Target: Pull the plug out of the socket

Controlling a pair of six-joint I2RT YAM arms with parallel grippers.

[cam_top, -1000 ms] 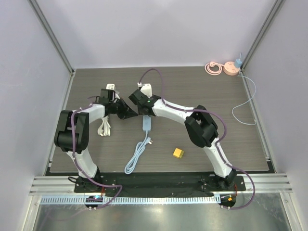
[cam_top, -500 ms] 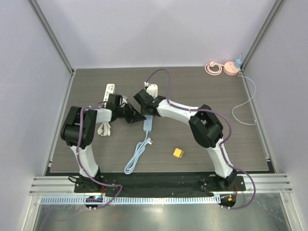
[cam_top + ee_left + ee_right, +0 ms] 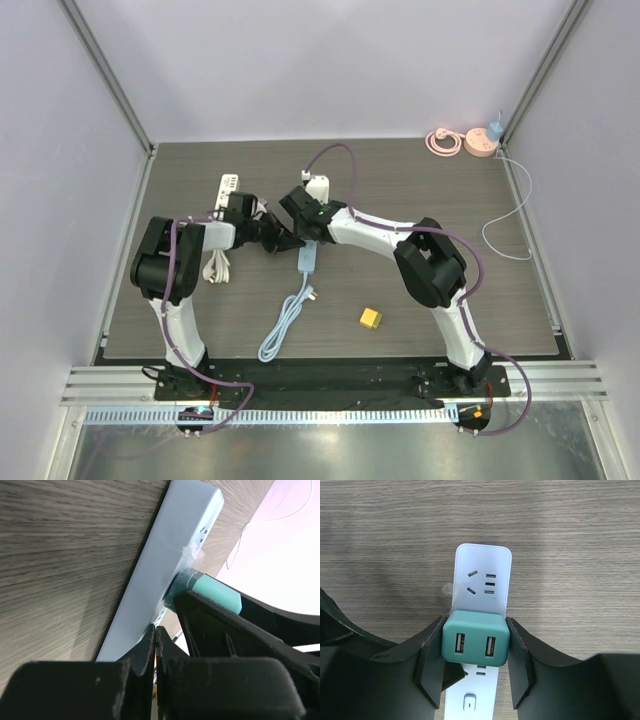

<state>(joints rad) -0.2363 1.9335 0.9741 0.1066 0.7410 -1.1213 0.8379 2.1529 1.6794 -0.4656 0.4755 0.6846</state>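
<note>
The right gripper was clamped on the teal plug, seated in the white socket strip mid-way across the table. The left gripper, its 2 fingers closed together on nothing, touched the strip beside the plug.

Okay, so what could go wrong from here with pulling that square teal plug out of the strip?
The pale blue power strip may lift along with the square teal USB plug, since the left gripper, shut, seems to meet only its edge. The right gripper clamps only the plug's smooth sides, so it could slip off.
</note>
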